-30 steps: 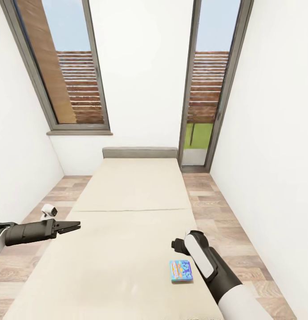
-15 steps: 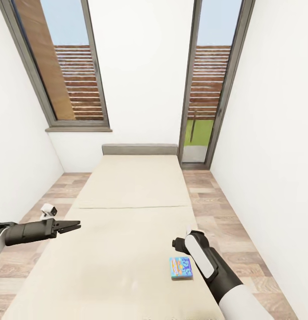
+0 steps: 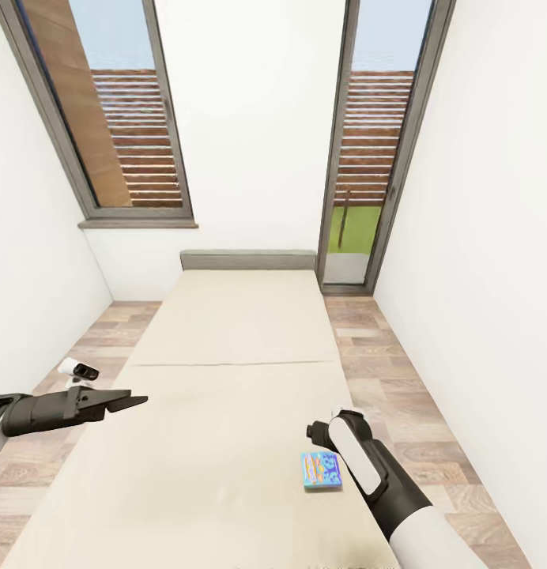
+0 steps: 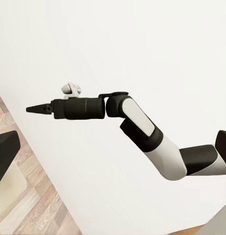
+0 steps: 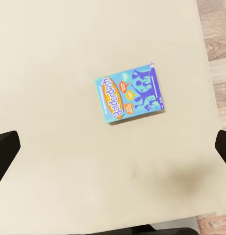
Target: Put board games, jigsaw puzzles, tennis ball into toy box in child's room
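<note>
A blue-and-orange board game (image 3: 321, 470) lies flat on the beige bed (image 3: 226, 379), close to its right edge at the near end. The right wrist view looks straight down on this board game (image 5: 130, 93), printed "Balderdash". My right gripper (image 5: 113, 149) hangs above it, open, with a dark finger (image 5: 5, 152) at each side and nothing between them. In the head view the right forearm (image 3: 360, 466) stands just right of the box. My left gripper (image 3: 139, 401) floats over the bed's left edge, open and empty. The left wrist view shows the right gripper (image 4: 37, 108) from the side.
A grey headboard (image 3: 248, 259) ends the bed at the far wall, between two tall windows (image 3: 123, 134). White walls close in on both sides. Strips of wood-plank floor (image 3: 392, 379) run along each side of the bed.
The whole head view has shifted slightly, so the camera moved. My left wrist has rolled, its small white camera now further left. The right arm stays put in the view, while the game box shifts up with the bed.
</note>
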Controlling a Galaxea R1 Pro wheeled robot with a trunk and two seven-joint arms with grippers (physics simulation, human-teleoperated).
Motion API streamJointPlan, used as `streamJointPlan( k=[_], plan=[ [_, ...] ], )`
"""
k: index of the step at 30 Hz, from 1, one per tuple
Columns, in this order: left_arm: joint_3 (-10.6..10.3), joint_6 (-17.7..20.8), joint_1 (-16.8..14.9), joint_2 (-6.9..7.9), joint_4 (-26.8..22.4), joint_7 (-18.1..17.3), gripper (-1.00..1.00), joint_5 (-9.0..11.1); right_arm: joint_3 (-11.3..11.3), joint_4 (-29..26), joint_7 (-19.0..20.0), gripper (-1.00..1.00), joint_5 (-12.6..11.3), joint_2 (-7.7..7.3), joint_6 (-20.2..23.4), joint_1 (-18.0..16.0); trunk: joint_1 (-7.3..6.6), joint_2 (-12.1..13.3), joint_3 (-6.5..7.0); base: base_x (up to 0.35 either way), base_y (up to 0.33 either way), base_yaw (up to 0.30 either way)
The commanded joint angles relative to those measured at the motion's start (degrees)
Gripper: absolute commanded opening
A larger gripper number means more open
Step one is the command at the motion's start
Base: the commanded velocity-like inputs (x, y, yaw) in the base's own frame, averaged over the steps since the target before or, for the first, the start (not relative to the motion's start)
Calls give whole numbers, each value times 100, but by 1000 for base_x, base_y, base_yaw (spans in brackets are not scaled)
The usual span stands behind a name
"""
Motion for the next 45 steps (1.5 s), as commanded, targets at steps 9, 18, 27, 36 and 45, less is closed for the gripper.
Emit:
streamJointPlan(
  k=[9,18,27,36,45],
  plan=[
    [4,60,-3,3,0,-19,100,2,15,-6,-56,100,-55,-4,-91,-6,3,-13,-97,0,0,0],
    [10,60,-4,-13,3,-19,100,-3,7,-6,-57,100,-54,-10,-98,-6,3,-13,-181,0,0,0],
    [10,60,-5,-14,3,-19,100,-14,7,-6,-56,100,-53,-13,-98,-6,3,-13,-265,0,0,0],
    [7,60,-4,-15,3,-19,100,-16,7,-6,-57,100,-49,-13,-107,-6,3,-13,-349,0,0,0],
    [5,56,-5,-15,3,-19,100,-22,7,-6,-53,100,-51,-19,-213,-6,3,-13,-433,0,0,0]
  ],
)
